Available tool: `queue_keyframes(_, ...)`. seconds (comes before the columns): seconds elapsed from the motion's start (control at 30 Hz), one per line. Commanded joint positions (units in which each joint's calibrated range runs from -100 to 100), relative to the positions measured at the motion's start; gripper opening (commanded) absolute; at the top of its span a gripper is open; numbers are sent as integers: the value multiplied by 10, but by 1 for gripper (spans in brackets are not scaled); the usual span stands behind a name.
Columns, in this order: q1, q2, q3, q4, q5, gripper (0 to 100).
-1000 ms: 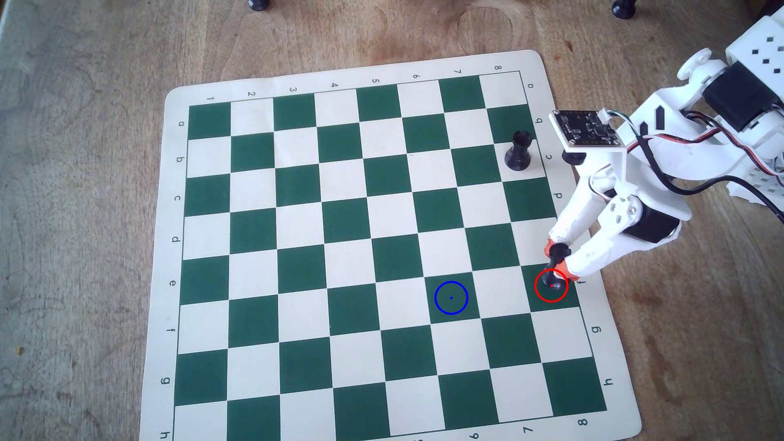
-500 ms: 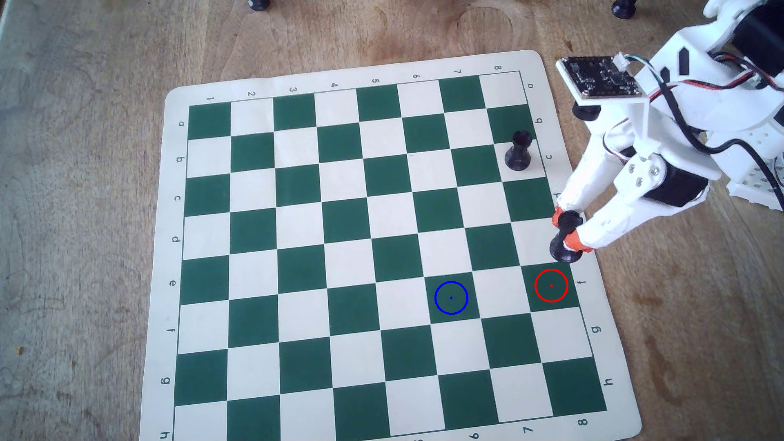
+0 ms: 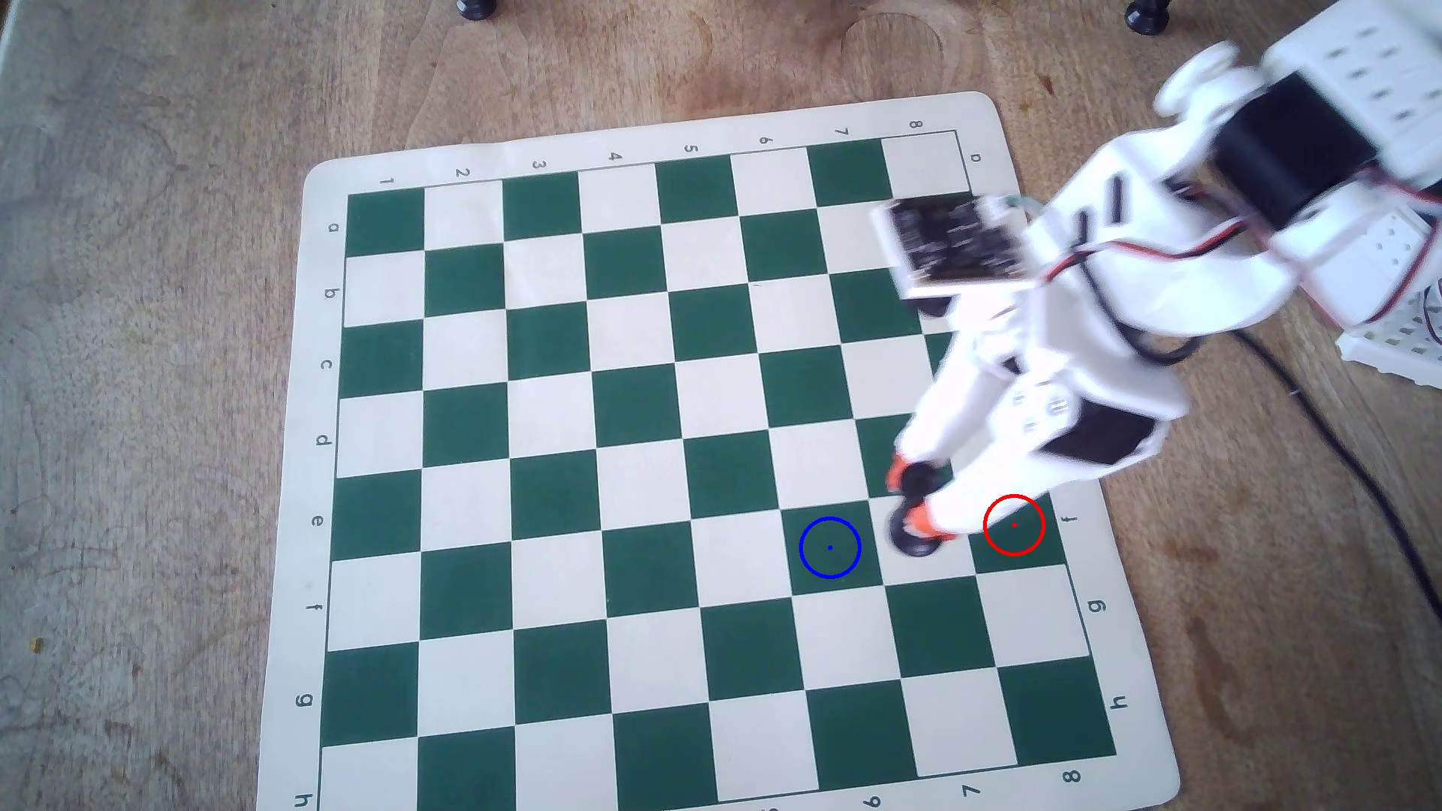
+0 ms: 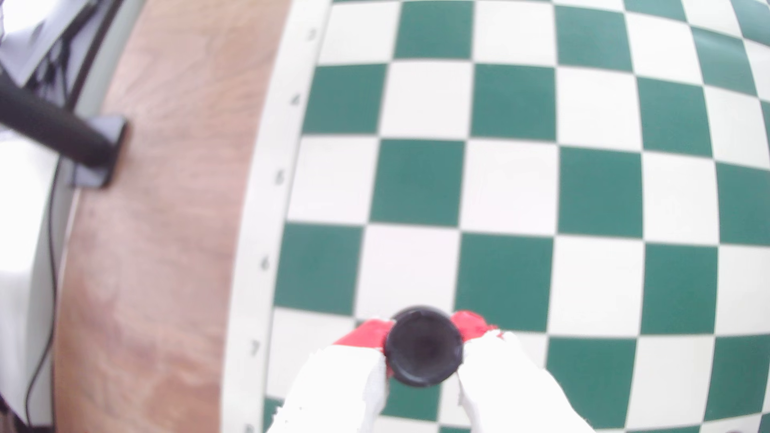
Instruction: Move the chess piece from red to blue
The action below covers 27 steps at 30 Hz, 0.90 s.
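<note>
One black chess piece (image 3: pixel 914 524) sits pinched between the two orange-tipped fingers of the single white gripper (image 3: pixel 913 503) at lower right of the overhead view, over the cream square between one blue ring (image 3: pixel 829 547) to its left and one red ring (image 3: pixel 1014 525) to its right, clear of both. The arm (image 3: pixel 1092 312) slants down from the upper right corner across the green-and-cream board (image 3: pixel 546 468). In the wrist view, at bottom centre, the matte rook (image 4: pixel 423 345) shows its round dark top between red pads (image 4: pixel 366 333).
</note>
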Motion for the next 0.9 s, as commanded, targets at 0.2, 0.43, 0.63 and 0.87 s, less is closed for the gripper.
queue_keyframes(0.2,23,90,-52,-71,6,0)
queue_keyframes(0.43,36,96,-34,-96,7,0)
queue_keyframes(0.63,36,120,-23,-106,7,0)
queue_keyframes(0.87,34,136,-23,-112,2,0)
